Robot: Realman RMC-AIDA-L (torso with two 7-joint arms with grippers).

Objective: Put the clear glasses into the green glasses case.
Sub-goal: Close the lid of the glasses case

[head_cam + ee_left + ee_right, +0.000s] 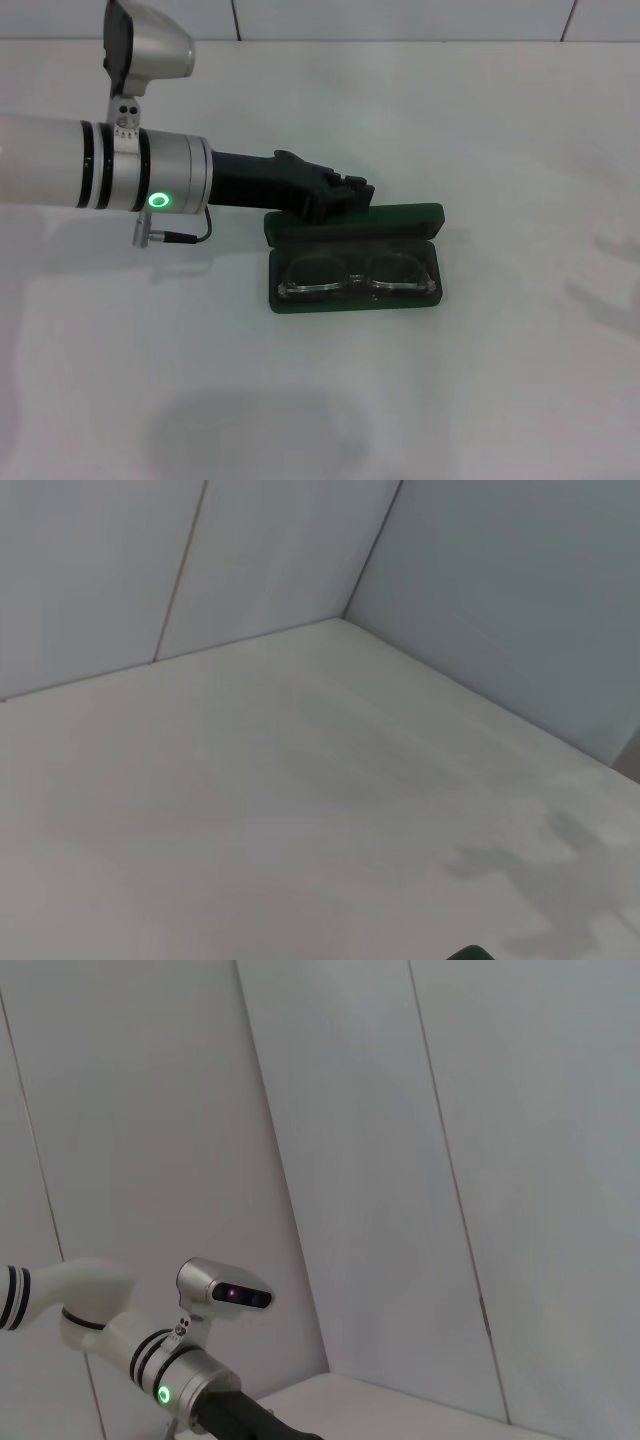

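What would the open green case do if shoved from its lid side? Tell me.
The green glasses case lies flat and low on the white table, so it would probably slide, not tip. The upright lid may swing shut. The clear glasses inside look light and might rattle.

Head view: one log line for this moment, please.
glasses in open case | left gripper at lid | right arm out of view

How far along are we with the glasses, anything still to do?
Mostly done: the clear glasses lie inside the open green glasses case. The left gripper sits at the case's raised lid, its grip unclear. The lid is not yet closed. The right arm is out of the head view.
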